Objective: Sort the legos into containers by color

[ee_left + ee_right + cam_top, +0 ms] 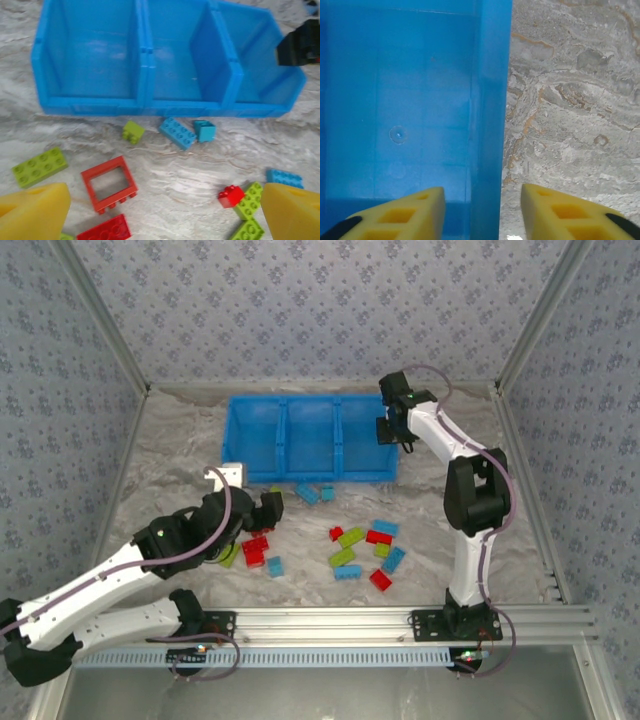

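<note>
Below, studded plastic legos [177,132] beside glossy 3-bay bin [142,105]; left hand [162,212], right hand [482,205] both released.

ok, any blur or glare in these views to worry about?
Top external: even soft light, no glare, bin and legos reasonably sharp. Left wrist: yellow fingers at the bottom corners out of focus, pale sheen on the bin floor. Right wrist: fingers and bin wall soft, marble table sharper.
</note>
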